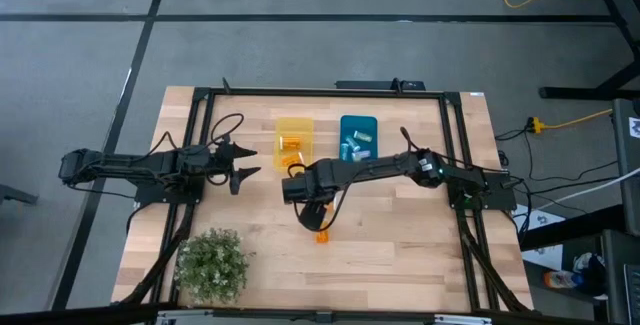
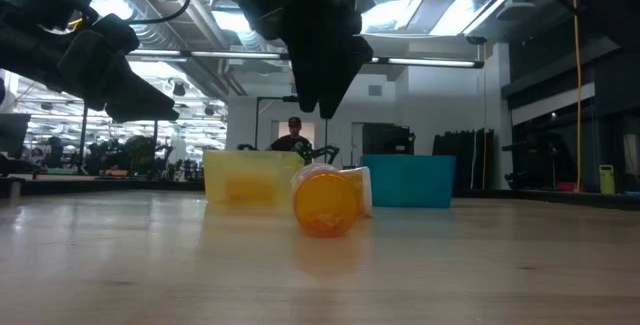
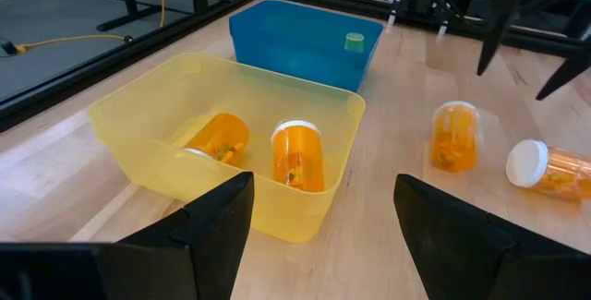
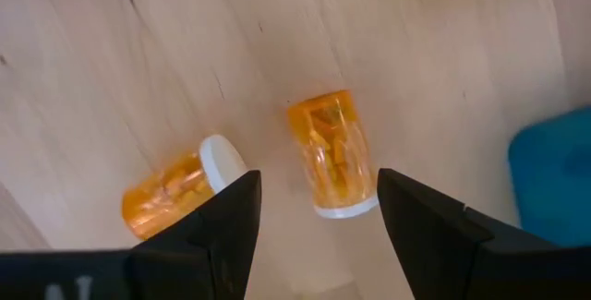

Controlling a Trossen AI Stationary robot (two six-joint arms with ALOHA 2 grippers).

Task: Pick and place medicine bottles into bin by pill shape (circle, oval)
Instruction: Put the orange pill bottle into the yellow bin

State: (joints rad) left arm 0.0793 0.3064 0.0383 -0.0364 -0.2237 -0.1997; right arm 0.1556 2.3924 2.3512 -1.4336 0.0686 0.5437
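Two orange medicine bottles with white caps lie on their sides on the wooden table: one [image 4: 332,152] below the gap of my right gripper's fingers, the other [image 4: 180,189] beside it. They also show in the left wrist view [image 3: 455,136] [image 3: 549,166]. My right gripper [image 4: 319,217] is open and hangs over them [image 2: 320,65], pointing down and touching nothing. My left gripper [image 1: 240,165] is open and empty at the table's left, facing the bins. Two orange bottles [image 3: 297,157] [image 3: 217,138] lie in the yellow bin [image 3: 138,106].
The yellow bin [image 1: 294,140] and the blue bin [image 1: 358,137] stand side by side at the table's far middle; the blue one holds several pale bottles [image 1: 356,146]. A potted plant [image 1: 212,263] stands at the near left. A person [image 2: 293,137] shows in the room beyond.
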